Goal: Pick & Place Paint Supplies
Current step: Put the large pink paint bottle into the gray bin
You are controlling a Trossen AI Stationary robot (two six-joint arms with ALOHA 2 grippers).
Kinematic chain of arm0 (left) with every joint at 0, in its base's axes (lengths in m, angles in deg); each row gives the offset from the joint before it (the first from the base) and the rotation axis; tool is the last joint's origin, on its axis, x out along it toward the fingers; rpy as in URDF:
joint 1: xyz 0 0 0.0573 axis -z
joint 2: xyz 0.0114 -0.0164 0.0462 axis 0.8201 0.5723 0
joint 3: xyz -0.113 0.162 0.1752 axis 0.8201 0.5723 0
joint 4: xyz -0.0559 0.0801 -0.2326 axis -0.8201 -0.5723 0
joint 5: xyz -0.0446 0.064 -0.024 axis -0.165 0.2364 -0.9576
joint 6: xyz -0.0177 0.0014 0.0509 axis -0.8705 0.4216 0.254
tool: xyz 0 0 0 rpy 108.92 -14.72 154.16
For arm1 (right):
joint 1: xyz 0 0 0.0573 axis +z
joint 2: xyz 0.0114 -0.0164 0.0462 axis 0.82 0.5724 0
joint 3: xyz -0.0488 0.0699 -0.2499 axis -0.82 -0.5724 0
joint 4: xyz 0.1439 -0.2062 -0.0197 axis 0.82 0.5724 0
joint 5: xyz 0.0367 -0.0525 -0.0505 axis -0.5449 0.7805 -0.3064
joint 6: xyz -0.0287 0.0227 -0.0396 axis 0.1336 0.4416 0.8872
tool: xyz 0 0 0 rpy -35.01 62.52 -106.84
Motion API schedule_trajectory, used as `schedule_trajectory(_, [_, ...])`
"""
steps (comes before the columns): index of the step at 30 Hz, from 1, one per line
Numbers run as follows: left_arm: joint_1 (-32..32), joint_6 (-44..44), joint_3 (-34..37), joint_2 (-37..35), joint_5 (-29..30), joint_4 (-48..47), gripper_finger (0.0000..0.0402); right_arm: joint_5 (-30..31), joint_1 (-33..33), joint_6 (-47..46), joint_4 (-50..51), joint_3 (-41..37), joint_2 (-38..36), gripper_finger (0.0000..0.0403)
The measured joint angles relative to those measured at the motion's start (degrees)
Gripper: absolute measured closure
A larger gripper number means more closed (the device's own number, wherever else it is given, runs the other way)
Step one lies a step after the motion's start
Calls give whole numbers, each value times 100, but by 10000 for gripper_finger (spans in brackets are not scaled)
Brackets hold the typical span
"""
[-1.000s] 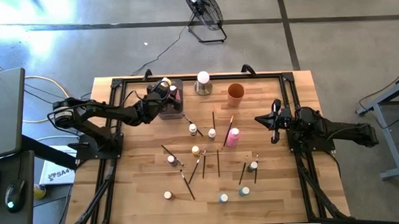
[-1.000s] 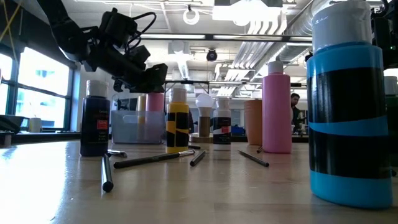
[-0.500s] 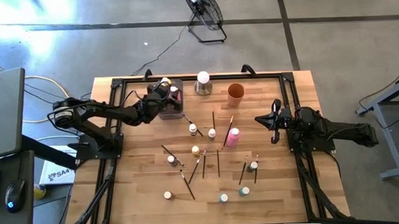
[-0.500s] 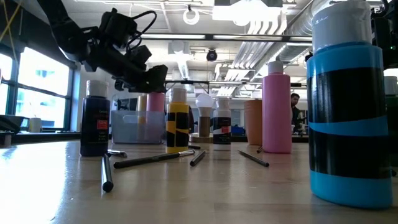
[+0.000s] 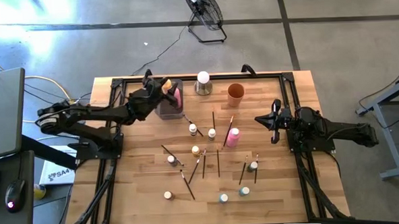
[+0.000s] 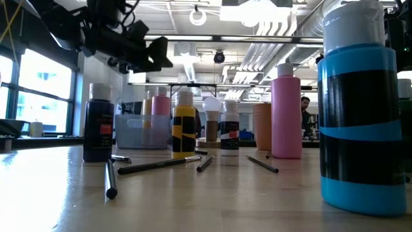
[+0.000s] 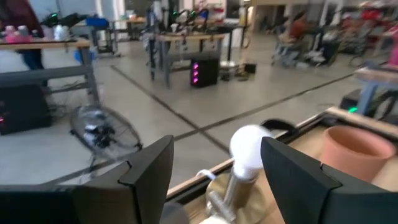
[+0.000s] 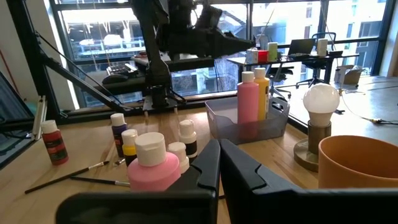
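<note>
High view shows the left gripper [image 5: 159, 87] hanging above the far end of the grey tray [image 5: 167, 113] with its fingers spread wide and nothing between them, while a pink bottle [image 5: 177, 97] and a yellow bottle [image 8: 262, 92] stand upright inside the tray. Most of the paint supplies sit out on the table [image 5: 135, 189]: a pink bottle [image 5: 233, 136] near the middle, small white-capped bottles around it and thin brushes [image 5: 217, 162] lying between them. My worry is the two tall bottles in the tray; a low sweep of that arm could clip them and tip them over. The white ball lamp [image 5: 203, 83] and orange cup [image 5: 236, 91] stand just beside the tray and could be knocked too. The right gripper [image 5: 275, 121] waits at the table's right side, pinched shut and empty. The brushes lie flat and crossed, so a grab may slip or drag a neighbour.
</note>
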Motion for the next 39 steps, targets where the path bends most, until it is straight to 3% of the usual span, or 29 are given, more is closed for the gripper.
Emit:
schedule_trajectory(13, [1,-206,0,-521,-744,-1068,162,-2,1,0,2,1,-1,399])
schedule_trajectory(28, [7,-761,0,-542,-4400,-1121,162,-2,2,0,2,1,0,399])
schedule_trajectory(33, [245,-710,0,-542,-4491,-1124,162,-2,2,5,2,2,0,399])
schedule_trajectory(39, [700,-147,0,-542,-4130,-1120,162,0,0,41,2,1,-2,399])
